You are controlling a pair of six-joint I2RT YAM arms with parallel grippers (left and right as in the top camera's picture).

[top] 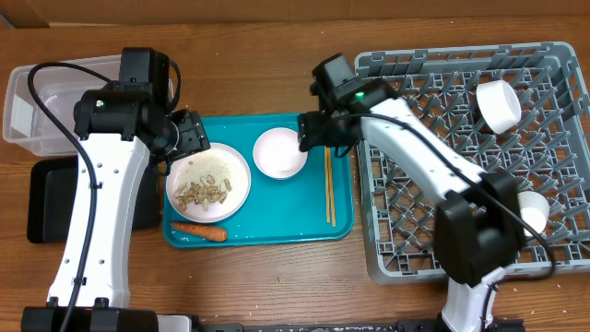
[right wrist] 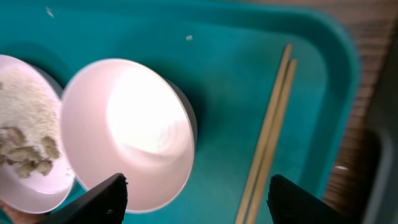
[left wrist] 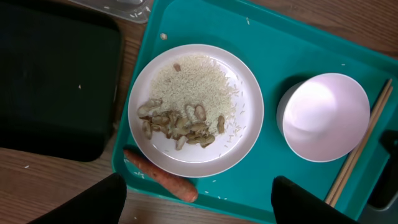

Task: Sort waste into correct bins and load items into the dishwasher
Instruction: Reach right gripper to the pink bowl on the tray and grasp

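The left gripper [left wrist: 200, 202] hangs with fingers apart over a round white plate [left wrist: 205, 167] of rice and beige scraps at the left end of the teal plastic serving tray [top: 277, 226]. A small orange carrot [left wrist: 160, 176] lies in the tray's near left corner. The right gripper [right wrist: 199, 202], likewise spread and empty, is above a round white bowl [right wrist: 130, 130] mid-tray, with thin wooden chopsticks [right wrist: 267, 137] along the right edge
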